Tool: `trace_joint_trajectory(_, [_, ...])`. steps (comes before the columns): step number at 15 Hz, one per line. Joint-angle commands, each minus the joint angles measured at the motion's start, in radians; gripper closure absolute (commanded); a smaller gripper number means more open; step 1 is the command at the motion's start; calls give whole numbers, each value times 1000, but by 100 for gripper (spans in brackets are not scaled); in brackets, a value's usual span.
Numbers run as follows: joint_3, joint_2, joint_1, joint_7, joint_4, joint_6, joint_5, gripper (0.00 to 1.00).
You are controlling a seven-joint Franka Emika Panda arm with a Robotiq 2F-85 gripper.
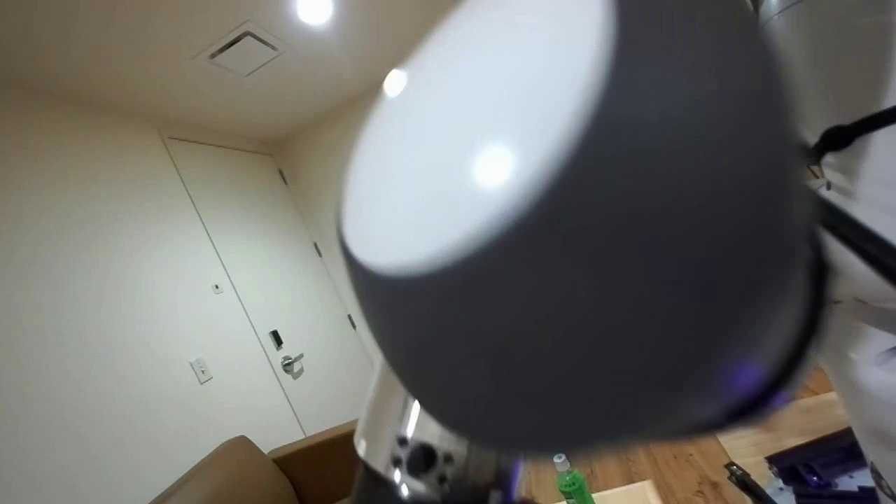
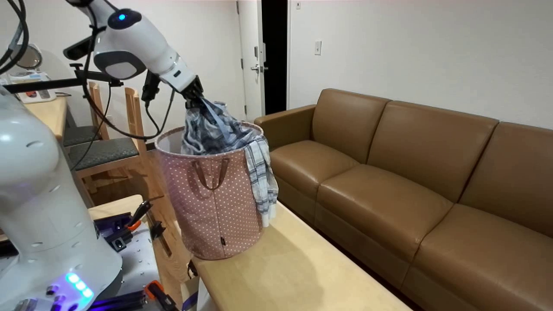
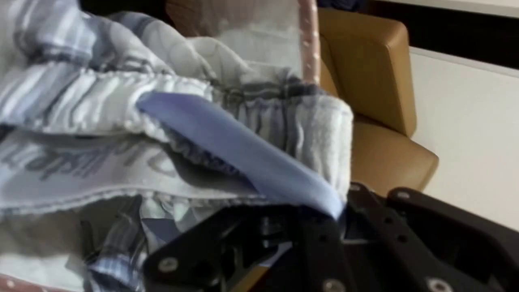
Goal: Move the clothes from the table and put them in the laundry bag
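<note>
wrist view, gripper (image 3: 341, 219) pinched tight on plaid garment (image 3: 105, 99), partly inside laundry bag (image 3: 309, 42)

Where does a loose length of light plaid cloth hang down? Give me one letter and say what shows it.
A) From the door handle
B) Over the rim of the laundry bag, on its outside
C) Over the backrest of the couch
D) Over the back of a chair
B: in an exterior view, the plaid cloth drapes over the rim and down the outside of the laundry bag.
</note>
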Motion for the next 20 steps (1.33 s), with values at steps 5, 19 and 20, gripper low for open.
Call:
trace_joint_trajectory(5, [71,305,-258,269,-72,-61,-451,95])
trace_joint_trajectory(19, [-204,208,-119,910,182,-1048,-1298,1])
trace_joint_trajectory(20, [-206,179,-103,899,220,-1128,-1292,0])
